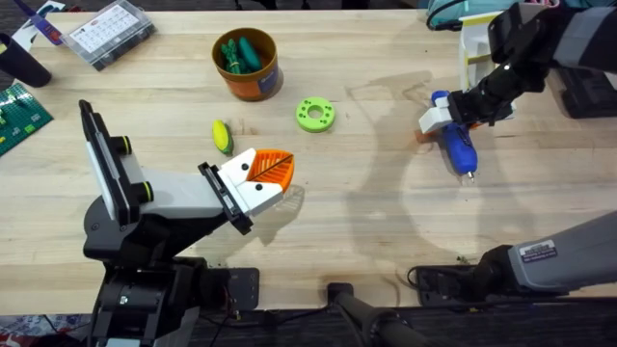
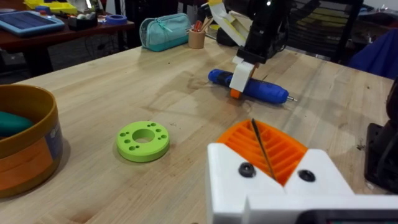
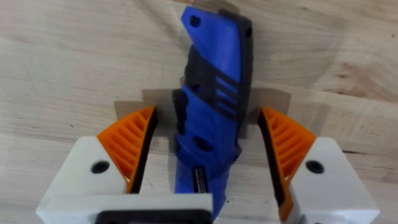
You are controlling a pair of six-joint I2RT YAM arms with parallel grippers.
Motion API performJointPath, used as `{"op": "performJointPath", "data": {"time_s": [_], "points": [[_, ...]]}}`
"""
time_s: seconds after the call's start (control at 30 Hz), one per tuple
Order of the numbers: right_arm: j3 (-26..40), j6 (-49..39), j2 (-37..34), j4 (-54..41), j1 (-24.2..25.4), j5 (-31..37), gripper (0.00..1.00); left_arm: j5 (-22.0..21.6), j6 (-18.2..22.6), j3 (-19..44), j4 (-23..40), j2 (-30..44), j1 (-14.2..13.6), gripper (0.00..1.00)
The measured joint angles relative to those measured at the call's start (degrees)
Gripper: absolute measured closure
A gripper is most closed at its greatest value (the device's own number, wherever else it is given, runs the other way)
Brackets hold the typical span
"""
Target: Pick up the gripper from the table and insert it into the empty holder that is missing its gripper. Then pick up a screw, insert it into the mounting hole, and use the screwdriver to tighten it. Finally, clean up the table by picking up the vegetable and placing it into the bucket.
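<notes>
**My right jaws straddle the screwdriver**

My right gripper (image 3: 208, 155) is spread wide, one orange pad on each side of the blue screwdriver (image 3: 211, 99), which lies flat on the table (image 1: 366, 183) between them; neither pad touches it. My left gripper (image 1: 275, 173) is pressed together, holding nothing. Just beside it lies the vegetable (image 1: 223, 136), farther off a lime-green ring (image 1: 315, 114), and beyond both the bucket (image 1: 253, 82).
</notes>
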State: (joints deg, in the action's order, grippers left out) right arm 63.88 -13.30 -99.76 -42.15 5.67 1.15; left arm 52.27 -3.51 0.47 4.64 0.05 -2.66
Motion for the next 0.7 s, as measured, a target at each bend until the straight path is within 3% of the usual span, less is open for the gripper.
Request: {"op": "performJointPath", "data": {"time_s": [0.7], "points": [[0.02, -2.31, -0.5, 5.76, -0.02, 0.04, 0.023, 0.22, 0.0, 0.0, 0.07, -0.02, 0.0, 0.983]]}}
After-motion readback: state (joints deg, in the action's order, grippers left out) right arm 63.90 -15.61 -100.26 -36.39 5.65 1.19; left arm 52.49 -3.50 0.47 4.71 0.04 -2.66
